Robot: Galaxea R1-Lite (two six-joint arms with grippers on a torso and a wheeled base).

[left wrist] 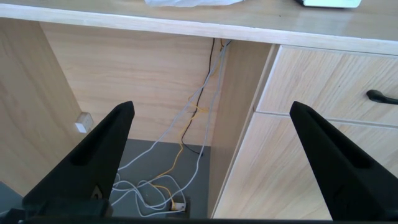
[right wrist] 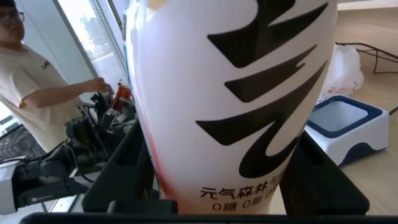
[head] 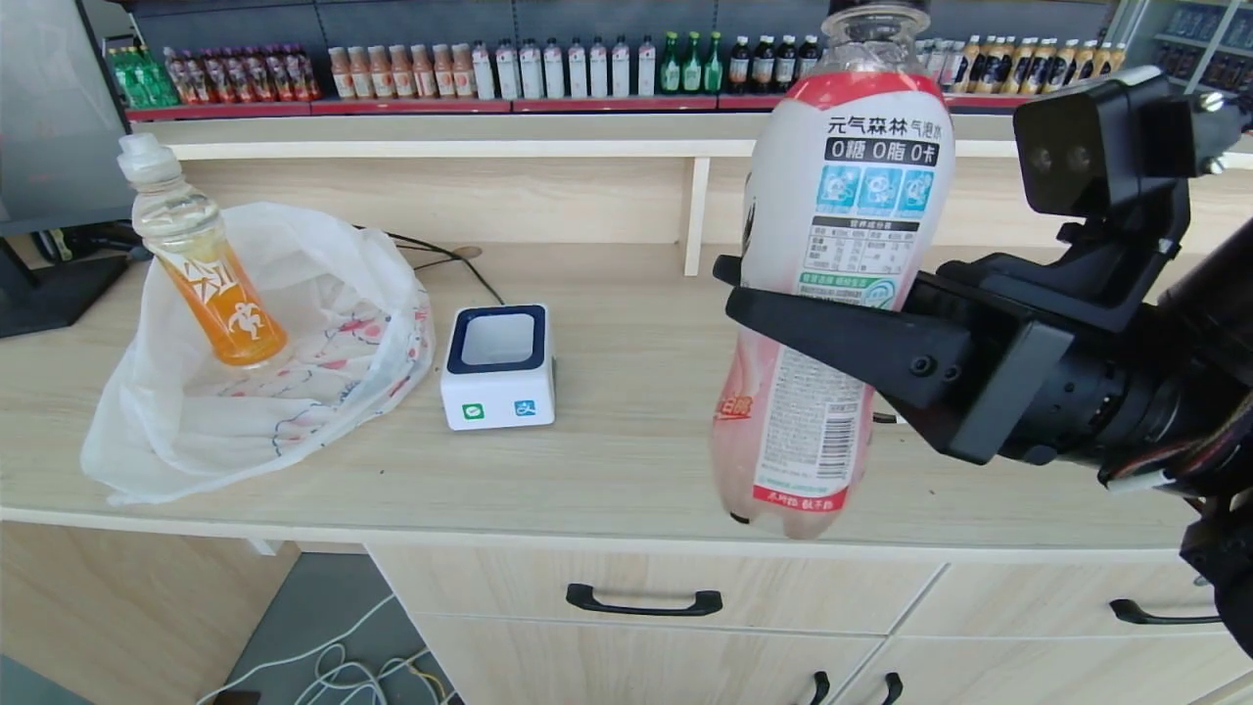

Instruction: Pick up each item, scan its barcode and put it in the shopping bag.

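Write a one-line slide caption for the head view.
Right gripper holds a pink bottle over the counter, right of the scanner; an orange bottle leans in the shopping bag.

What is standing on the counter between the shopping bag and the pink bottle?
The white scanner stands there, close beside the bag; from the scanner to the pink bottle the counter is bare, as the head view shows.
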